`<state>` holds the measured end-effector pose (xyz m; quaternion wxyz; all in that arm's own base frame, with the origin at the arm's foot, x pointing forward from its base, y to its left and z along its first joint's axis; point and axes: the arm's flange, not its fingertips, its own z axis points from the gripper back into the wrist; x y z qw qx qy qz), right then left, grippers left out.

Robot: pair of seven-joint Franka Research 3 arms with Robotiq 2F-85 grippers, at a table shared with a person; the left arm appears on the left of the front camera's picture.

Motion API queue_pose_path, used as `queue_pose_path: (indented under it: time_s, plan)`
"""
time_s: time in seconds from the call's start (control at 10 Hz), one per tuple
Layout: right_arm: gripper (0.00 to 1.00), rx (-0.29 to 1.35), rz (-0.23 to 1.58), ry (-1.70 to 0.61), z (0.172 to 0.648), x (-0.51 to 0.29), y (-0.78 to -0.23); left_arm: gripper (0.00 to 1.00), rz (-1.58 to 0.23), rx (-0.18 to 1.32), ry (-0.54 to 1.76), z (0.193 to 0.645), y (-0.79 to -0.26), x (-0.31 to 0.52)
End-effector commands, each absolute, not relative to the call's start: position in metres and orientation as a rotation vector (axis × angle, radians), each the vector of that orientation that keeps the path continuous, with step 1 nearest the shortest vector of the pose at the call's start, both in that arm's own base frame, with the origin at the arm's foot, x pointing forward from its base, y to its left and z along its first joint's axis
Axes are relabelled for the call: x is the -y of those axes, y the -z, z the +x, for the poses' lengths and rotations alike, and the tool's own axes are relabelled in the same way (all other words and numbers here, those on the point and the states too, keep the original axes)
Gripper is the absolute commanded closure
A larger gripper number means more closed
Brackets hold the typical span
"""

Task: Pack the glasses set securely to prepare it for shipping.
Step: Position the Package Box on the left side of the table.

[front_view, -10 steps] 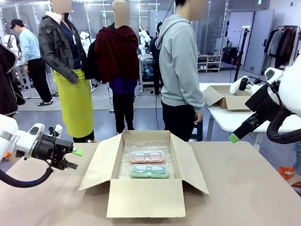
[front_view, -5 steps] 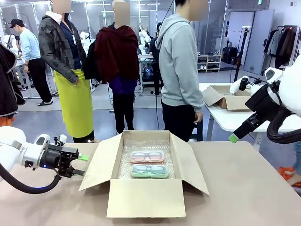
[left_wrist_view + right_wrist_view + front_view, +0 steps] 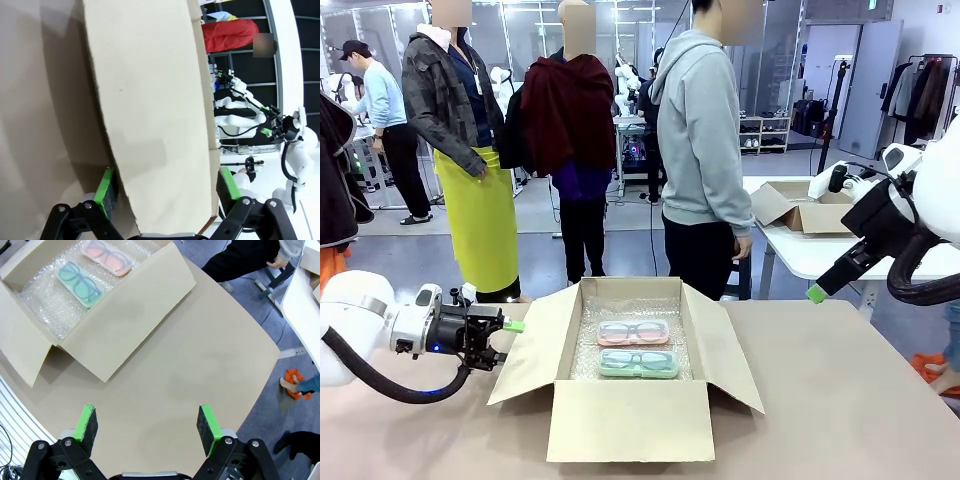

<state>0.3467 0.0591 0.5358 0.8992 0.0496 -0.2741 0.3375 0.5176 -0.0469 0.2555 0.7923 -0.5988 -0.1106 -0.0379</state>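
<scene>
- We see a cardboard box (image 3: 630, 420) open on the table (image 3: 840, 400), lined with bubble wrap (image 3: 625, 310).
- The pink case (image 3: 633, 332) and the green case (image 3: 638, 363) lie flat inside it, side by side, pink on the far side.
- Our left gripper (image 3: 500, 342) is at the box's left flap (image 3: 535, 340). Its jaws are apart, one green pad (image 3: 106, 186) on each side of the flap's edge. They do not pinch it yet.
- Our right gripper (image 3: 146, 426) hangs high over the table with jaws wide apart, holding nothing.
- A person in a grey hoodie (image 3: 700, 130) stands behind the table.
</scene>
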Motion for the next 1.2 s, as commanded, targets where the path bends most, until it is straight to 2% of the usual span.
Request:
queue_pose_path:
  time_s: [0.0,0.1,0.3,0.4,0.5,0.6,0.7,1.1]
  plan:
    - [0.00,0.558,0.085,-0.705,0.343,-0.059,-0.538,0.21,-1.351,0.278,0.071,0.524,-0.253,0.044]
    - [0.00,0.558,0.085,-0.705,0.343,-0.059,-0.538,0.58,-1.379,0.270,0.058,0.525,-0.253,0.041]
    - [0.00,0.558,0.085,-0.705,0.343,-0.059,-0.538,1.00,-1.424,0.256,0.065,0.522,-0.256,0.033]
    - [0.00,0.558,0.085,-0.705,0.343,-0.059,-0.538,1.00,-1.466,0.245,0.066,0.521,-0.257,0.028]
    - [0.00,0.558,0.085,-0.705,0.343,-0.059,-0.538,0.87,-1.472,0.247,0.070,0.520,-0.259,0.025]
    - [0.00,0.558,0.085,-0.705,0.343,-0.059,-0.538,0.97,-1.489,0.243,0.076,0.519,-0.262,0.024]
    - [0.00,0.558,0.085,-0.705,0.343,-0.059,-0.538,1.00,-1.502,0.239,0.078,0.518,-0.263,0.025]
    - [0.00,0.558,0.085,-0.705,0.343,-0.059,-0.538,1.00,-1.480,0.220,0.079,0.518,-0.262,0.033]
